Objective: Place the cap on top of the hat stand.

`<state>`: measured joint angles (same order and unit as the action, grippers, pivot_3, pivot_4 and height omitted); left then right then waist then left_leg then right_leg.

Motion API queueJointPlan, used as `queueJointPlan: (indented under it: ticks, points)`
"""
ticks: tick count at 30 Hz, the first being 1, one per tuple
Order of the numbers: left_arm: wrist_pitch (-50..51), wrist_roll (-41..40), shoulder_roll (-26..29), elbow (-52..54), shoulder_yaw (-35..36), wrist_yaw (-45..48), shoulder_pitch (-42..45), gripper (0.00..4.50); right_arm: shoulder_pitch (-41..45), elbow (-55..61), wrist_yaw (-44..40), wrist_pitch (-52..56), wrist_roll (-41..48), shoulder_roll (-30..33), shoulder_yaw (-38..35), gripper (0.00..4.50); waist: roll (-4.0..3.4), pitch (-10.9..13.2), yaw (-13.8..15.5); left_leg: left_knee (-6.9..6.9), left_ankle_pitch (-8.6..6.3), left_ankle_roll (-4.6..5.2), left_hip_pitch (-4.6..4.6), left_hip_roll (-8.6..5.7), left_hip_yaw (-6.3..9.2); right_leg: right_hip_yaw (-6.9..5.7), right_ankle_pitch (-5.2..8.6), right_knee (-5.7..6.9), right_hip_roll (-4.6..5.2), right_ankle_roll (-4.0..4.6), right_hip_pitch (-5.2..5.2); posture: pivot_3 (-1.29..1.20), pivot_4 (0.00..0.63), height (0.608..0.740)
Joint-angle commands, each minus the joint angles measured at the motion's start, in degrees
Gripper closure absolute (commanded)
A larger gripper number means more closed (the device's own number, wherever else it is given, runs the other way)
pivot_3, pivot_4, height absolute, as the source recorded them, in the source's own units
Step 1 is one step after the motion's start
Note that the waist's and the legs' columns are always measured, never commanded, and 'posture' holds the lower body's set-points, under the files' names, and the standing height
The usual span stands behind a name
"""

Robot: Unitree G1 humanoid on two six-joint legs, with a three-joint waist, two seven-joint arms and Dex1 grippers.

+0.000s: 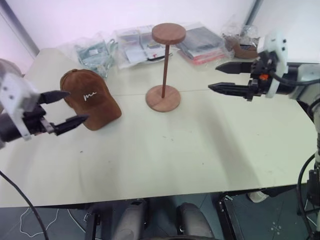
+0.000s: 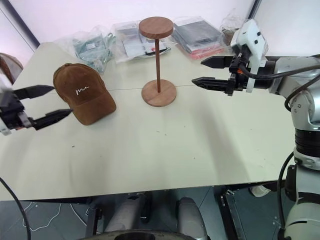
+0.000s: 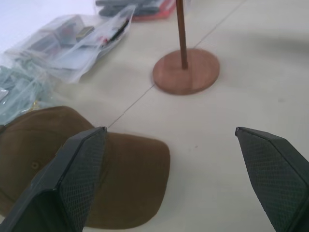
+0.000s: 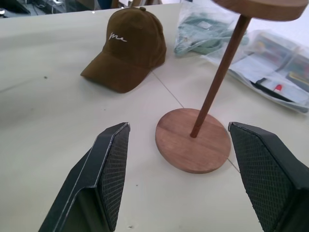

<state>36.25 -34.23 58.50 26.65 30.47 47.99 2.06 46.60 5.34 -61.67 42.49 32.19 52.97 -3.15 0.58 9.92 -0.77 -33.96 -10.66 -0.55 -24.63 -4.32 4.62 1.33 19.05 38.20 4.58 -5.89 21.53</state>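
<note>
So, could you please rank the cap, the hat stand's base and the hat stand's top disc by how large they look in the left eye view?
1. The cap, clearly the largest.
2. The hat stand's base.
3. The hat stand's top disc, close to the base in apparent width, a little smaller; it sits higher, nearer the camera, so that gap is uncertain.

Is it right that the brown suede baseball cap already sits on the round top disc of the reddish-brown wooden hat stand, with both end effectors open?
No. The brown suede baseball cap lies on the table, beside the reddish-brown wooden hat stand, as the left eye view shows. Both end effectors are indeed open.
</note>
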Motion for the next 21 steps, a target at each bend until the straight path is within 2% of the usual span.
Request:
queueJointPlan:
  ticks: [1,12,17,21]
  points:
    - [-5.9,8.6,-0.4,2.5,-2.7,-4.6,-0.7,0.0,1.7,0.9,-0.3,-1.0,-0.1,0.3,-1.0,1.19,0.01,0.0,0.0,0.01,0.0,0.0,0.0,0.0,0.01,-0.01,0.0,0.0,-0.01,0.0,0.01,0.0,0.15,0.74]
    - [-18.2,32.1,-8.8,8.3,-15.5,-17.6,-9.2,0.0,3.2,0.1,-1.2,-1.0,-0.5,-1.6,1.2,1.19,0.0,0.0,0.1,-0.01,-0.03,0.05,-0.01,0.0,-0.03,0.01,0.0,-0.03,0.0,-0.01,-0.02,0.0,0.15,0.74]
    - [-22.9,45.0,-10.6,5.5,-20.5,-23.8,-11.7,0.0,5.0,0.3,-1.9,1.3,1.8,-3.2,1.0,1.19,0.0,0.0,0.1,-0.01,-0.03,0.06,-0.02,0.0,-0.03,0.0,-0.01,-0.03,0.0,-0.01,-0.01,0.0,0.15,0.74]
    - [-23.2,54.5,-12.2,2.5,-24.6,-28.4,-13.4,0.0,4.3,2.4,-3.9,3.6,2.7,-1.9,2.1,1.19,0.0,0.0,0.2,-0.01,-0.05,0.08,-0.02,0.0,-0.03,-0.01,-0.01,-0.04,0.0,-0.01,-0.02,0.0,0.15,0.74]
